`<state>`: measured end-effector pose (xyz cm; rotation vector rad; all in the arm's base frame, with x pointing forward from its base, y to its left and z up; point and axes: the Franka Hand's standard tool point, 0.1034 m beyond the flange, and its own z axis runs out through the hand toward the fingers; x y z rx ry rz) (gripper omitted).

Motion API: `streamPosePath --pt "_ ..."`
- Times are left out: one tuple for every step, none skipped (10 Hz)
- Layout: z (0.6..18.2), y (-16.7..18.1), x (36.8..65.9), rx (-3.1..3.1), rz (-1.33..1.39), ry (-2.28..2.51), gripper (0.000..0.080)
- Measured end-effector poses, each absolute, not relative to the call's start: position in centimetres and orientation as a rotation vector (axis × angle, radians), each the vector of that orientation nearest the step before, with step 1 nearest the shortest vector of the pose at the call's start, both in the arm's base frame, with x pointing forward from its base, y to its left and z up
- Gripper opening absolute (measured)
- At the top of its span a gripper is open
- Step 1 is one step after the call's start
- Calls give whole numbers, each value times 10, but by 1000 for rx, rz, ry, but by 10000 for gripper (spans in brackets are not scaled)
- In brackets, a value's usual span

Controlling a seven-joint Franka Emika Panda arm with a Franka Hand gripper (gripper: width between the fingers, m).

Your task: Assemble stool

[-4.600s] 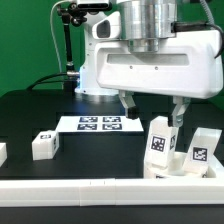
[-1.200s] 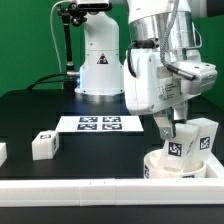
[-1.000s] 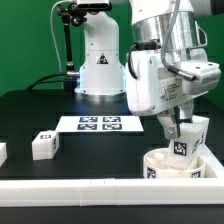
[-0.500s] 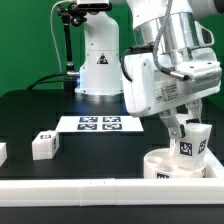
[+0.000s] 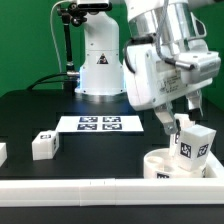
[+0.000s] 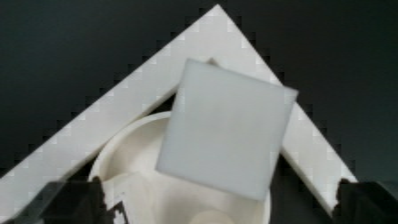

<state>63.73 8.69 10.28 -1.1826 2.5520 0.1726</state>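
In the exterior view the round white seat disc (image 5: 162, 168) lies at the front right, against the border rail. A tagged white leg block (image 5: 194, 144) stands on it, slightly tilted. My gripper (image 5: 178, 118) hangs tilted just above and behind that block, jaws open, fingers clear of it. In the wrist view the same leg block (image 6: 224, 135) shows as a pale rectangle over the seat disc (image 6: 128, 152). My gripper (image 6: 217, 205) has its dark fingers (image 6: 75, 203) spread wide on either side, not touching the block.
A second leg block (image 5: 42, 144) stands at the exterior view's left, and another (image 5: 2, 152) is cut off by the left edge. The marker board (image 5: 100, 124) lies mid-table. A white border rail (image 5: 90, 195) runs along the front. Rails meet in a corner (image 6: 217, 35).
The gripper moved with open jaws a little toward the exterior view's right over the seat disc, and the leg block stays standing on the seat.
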Motion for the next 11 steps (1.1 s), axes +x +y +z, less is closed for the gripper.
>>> streamPosePath --pt "111 88 640 -1184 170 2538 648" --pt "108 87 639 -1213 164 2527 648" --pt "107 87 639 -1223 162 2524 648" --pt "107 87 639 -1268 154 2499 648" --pt "107 87 638 -1404 126 2423 648" --pt "105 88 635 -1619 118 2313 648" --pt "107 87 637 -1831 78 2178 648" --pt "109 88 639 -2017 44 2038 648" --pt "111 88 642 -2118 20 1934 648" --pt "110 87 641 -2173 8 1872 648" --pt "110 87 641 -2207 1 1832 648"
